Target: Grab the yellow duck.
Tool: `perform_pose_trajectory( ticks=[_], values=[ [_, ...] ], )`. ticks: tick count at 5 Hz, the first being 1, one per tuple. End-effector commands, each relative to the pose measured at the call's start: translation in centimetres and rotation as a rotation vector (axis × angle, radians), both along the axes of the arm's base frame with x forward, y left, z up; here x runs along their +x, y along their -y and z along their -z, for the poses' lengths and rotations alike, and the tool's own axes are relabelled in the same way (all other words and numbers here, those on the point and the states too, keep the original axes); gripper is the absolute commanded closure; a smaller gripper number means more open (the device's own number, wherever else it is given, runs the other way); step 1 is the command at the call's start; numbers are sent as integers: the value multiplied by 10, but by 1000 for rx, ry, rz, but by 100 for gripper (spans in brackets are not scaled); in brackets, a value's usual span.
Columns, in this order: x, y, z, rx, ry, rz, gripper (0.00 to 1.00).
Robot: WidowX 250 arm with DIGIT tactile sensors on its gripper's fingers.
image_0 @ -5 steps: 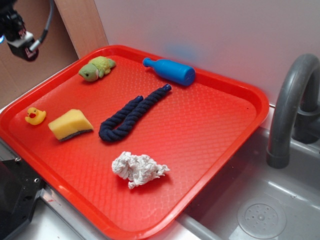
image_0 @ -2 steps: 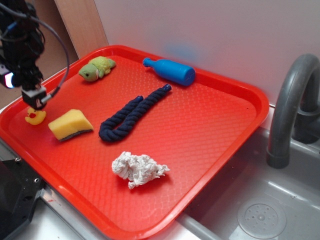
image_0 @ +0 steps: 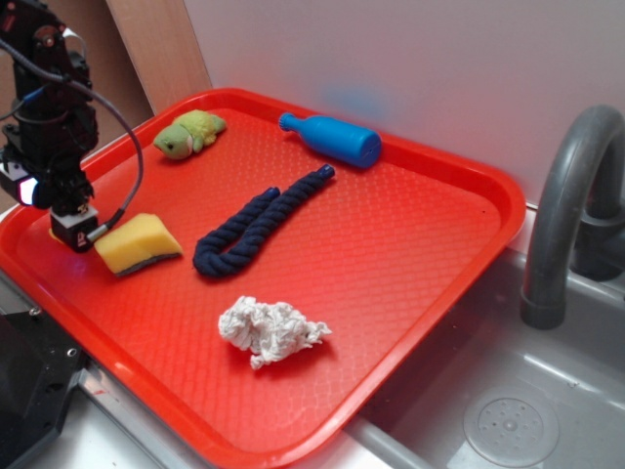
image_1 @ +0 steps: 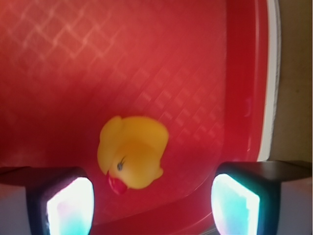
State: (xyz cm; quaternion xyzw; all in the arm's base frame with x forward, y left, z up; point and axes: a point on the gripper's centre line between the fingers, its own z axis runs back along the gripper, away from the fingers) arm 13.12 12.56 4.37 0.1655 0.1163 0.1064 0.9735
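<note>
In the wrist view the small yellow duck [image_1: 132,152] with its red beak lies on the red tray [image_1: 98,58], near the tray's rim. My gripper [image_1: 151,205] is open, and the duck sits just ahead of the gap between the two fingers [image_1: 68,205], touching neither. In the exterior view the gripper [image_0: 73,230] hangs low over the tray's left corner and hides the duck.
A yellow sponge [image_0: 138,243] lies right beside the gripper. Also on the tray [image_0: 391,244] are a green plush turtle [image_0: 187,133], a blue bottle [image_0: 332,138], a dark blue rope [image_0: 256,221] and a crumpled white wad [image_0: 269,330]. A grey faucet [image_0: 571,215] and sink [image_0: 508,410] are at the right.
The gripper has come down from the upper left onto the tray's left corner and now covers the duck in the exterior view. Nothing else moved.
</note>
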Motion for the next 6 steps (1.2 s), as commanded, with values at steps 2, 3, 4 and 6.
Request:
perform_pose_trajectory(
  ticks=[2, 3, 4, 6],
  values=[
    [2, -4, 8, -77, 150, 13, 100],
    [2, -6, 5, -142, 194, 30, 100],
    [2, -1, -2, -192, 244, 84, 100],
    [22, 42, -69, 0, 310, 81, 100]
  ],
)
